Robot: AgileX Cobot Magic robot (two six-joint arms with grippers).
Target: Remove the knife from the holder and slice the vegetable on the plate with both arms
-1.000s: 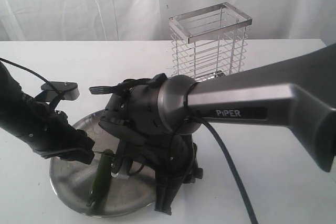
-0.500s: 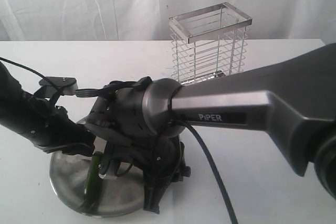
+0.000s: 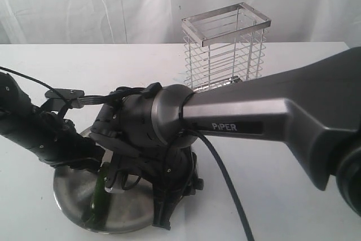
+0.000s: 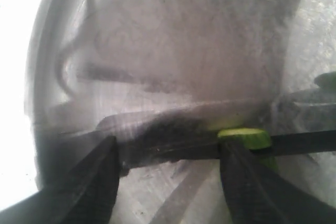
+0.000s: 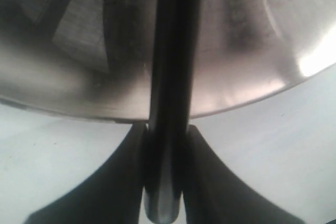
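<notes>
The steel plate [image 3: 67, 196] lies at the front left of the table. A green vegetable [image 3: 100, 189] lies lengthwise on it. In the left wrist view its pale cut end [image 4: 244, 136] rests against the dark blade of the knife [image 4: 173, 145]. My left gripper [image 4: 168, 146] is open, its fingers wide apart over the plate, with the blade crossing just beyond them. My right gripper [image 5: 168, 129] is shut on the knife's black handle [image 5: 169, 98] at the plate's near rim [image 5: 236, 95]. In the exterior view the right gripper [image 3: 162, 215] points down at that rim and hides the blade.
The wire holder [image 3: 225, 43] stands at the back of the white table, behind the right arm's grey link [image 3: 259, 114]. A black cable [image 3: 225, 179] hangs from that arm across the table. The left arm [image 3: 34, 131] reaches in from the left edge.
The right arm has shifted left with the knife. The vegetable has slid a little left on the plate. The left gripper has sunk slightly toward the plate.
</notes>
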